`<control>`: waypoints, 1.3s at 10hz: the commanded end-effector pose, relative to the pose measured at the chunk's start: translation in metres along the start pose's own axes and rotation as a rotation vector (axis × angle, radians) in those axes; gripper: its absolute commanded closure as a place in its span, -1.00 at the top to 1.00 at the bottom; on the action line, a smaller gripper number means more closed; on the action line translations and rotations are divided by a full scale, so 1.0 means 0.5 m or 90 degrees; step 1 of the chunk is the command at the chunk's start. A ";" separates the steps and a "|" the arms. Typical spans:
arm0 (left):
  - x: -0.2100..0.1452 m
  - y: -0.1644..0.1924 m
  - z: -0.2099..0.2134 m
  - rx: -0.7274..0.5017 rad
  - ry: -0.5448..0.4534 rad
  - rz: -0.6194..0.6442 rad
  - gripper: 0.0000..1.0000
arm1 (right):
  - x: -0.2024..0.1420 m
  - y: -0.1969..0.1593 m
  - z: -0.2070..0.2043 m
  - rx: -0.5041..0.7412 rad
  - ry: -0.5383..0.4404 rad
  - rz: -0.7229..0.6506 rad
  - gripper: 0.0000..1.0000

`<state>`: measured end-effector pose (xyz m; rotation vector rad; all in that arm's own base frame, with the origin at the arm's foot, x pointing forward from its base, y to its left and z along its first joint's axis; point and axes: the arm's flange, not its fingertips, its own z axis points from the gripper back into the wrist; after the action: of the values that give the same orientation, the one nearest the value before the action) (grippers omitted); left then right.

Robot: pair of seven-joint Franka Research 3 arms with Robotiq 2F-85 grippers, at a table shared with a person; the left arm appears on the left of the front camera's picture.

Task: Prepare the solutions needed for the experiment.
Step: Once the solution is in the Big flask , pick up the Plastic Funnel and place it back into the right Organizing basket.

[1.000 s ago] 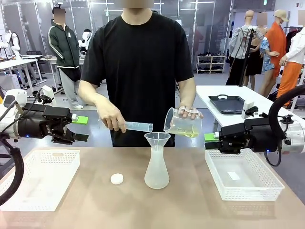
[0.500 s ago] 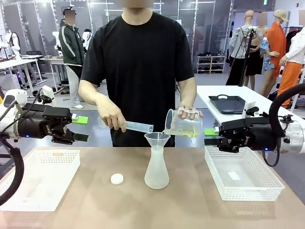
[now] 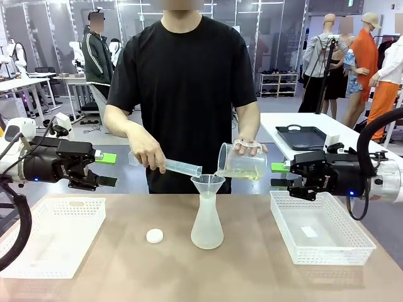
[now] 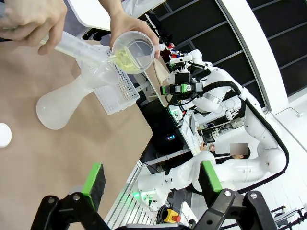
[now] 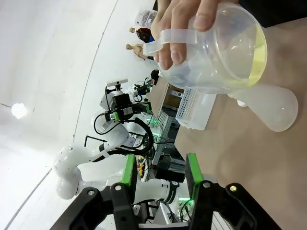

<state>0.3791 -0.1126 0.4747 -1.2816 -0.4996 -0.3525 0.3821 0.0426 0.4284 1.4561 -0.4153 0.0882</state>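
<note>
A person across the table tilts a clear jug (image 3: 242, 165) over a funnel (image 3: 208, 184) set in a frosted conical flask (image 3: 207, 225). Pale yellow-green solution (image 3: 250, 174) lies in the jug's lower side. The person's other hand holds a measuring cylinder (image 3: 182, 167) slanted toward the funnel. My left gripper (image 3: 107, 168) hovers open at the left, above the table edge, holding nothing. My right gripper (image 3: 280, 175) hangs right of the jug, jaws apart and empty. The left wrist view has my left gripper (image 4: 152, 178), the jug (image 4: 132, 52) and the flask (image 4: 57, 108). The right wrist view has my right gripper (image 5: 160, 175) and the jug (image 5: 225, 52).
A small white cap (image 3: 154, 236) lies on the table left of the flask. White mesh baskets sit at the left (image 3: 53, 236) and right (image 3: 321, 229) ends of the table. A black tray (image 3: 300, 136) rests on a table behind.
My right gripper has risen slightly and turned a little. The jug has stayed at about the same height over the funnel. My left arm has not moved.
</note>
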 end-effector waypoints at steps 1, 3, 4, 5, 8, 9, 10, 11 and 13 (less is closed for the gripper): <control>0.004 -0.004 -0.005 -0.014 -0.010 0.011 1.00 | 0.006 0.014 -0.015 -0.018 0.016 0.016 0.06; 0.004 -0.004 -0.005 -0.014 -0.010 0.011 1.00 | 0.000 0.000 0.000 0.000 0.000 0.000 0.06; 0.004 -0.004 -0.005 -0.014 -0.010 0.011 1.00 | 0.000 0.000 0.000 0.000 0.000 0.000 0.06; 0.004 -0.004 -0.005 -0.014 -0.010 0.011 1.00 | 0.000 0.000 0.000 0.000 0.000 0.000 0.06; 0.004 -0.004 -0.005 -0.014 -0.010 0.011 1.00 | 0.000 0.000 0.000 0.000 0.000 0.000 0.06; 0.004 -0.004 -0.005 -0.014 -0.010 0.011 1.00 | 0.000 0.000 0.000 0.000 0.000 0.000 0.06; 0.004 -0.004 -0.005 -0.014 -0.010 0.011 1.00 | 0.000 0.000 0.000 0.000 0.000 0.000 0.06; 0.004 -0.004 -0.005 -0.014 -0.010 0.011 1.00 | 0.000 0.000 0.000 0.000 0.000 0.000 0.06; 0.004 -0.004 -0.005 -0.014 -0.010 0.011 1.00 | 0.000 0.000 0.000 0.000 0.000 0.000 0.06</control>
<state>0.3791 -0.1126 0.4747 -1.2816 -0.4996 -0.3525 0.3822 0.0433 0.4284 1.4501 -0.4149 0.0916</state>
